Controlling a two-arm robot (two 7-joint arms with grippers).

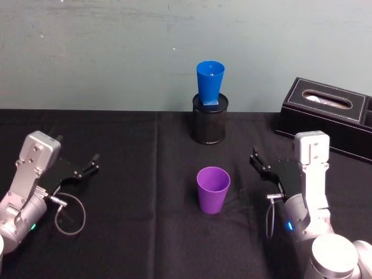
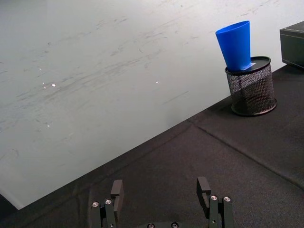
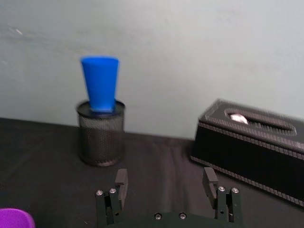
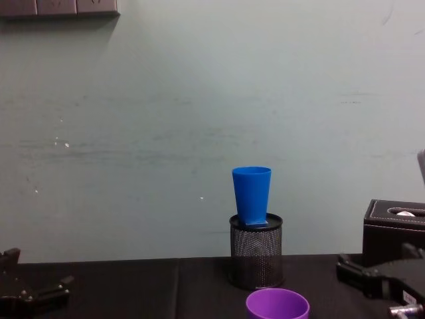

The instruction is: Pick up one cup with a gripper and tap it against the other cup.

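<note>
Cups apart, both grippers released and holding nothing.

Purple cup [image 1: 213, 189] stands upright on the black table [image 1: 128, 221], rim up, between the two grippers and nearer the right gripper [image 1: 256, 161], whose jaws are spread and empty; the cup sits just beside and slightly behind the tips of those jaws, not touching them. Blue cup [image 1: 210, 83] stands upright with its base set on top of the black mesh cylinder [image 1: 210, 122], well beyond both sets of jaws, near the wall. Left gripper [image 1: 91, 164] rests low over the table, jaws spread and empty, well apart from the purple cup. Black tissue box [image 1: 326, 114] lies beyond the right gripper's jaws, to their outer side.
</note>
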